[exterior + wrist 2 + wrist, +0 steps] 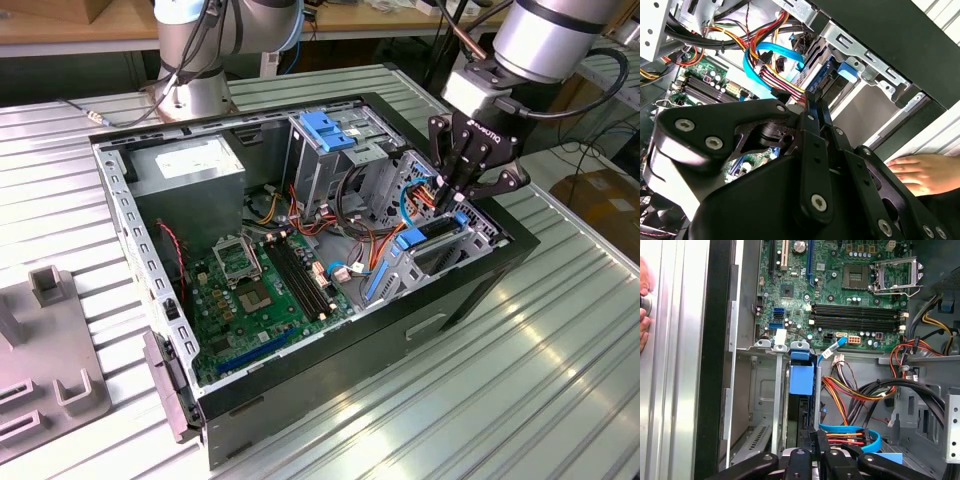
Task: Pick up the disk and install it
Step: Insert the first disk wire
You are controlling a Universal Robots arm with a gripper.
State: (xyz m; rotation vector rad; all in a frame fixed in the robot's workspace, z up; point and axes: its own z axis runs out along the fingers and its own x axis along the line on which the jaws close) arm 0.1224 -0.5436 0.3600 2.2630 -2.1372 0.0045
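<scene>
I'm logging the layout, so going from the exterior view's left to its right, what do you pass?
Grey fixture blocks → power-supply box → motherboard → blue bracket on the drive cage → gripper above the disk → cardboard box.

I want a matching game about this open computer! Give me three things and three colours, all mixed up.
Things:
1. the robot's metal grasping tool
2. the flat motherboard circuit board
3. the flat ribbon cable curving near the tool

Colours:
A. green
B. light blue
C. black

Pairs: 1-C, 2-A, 3-B
</scene>
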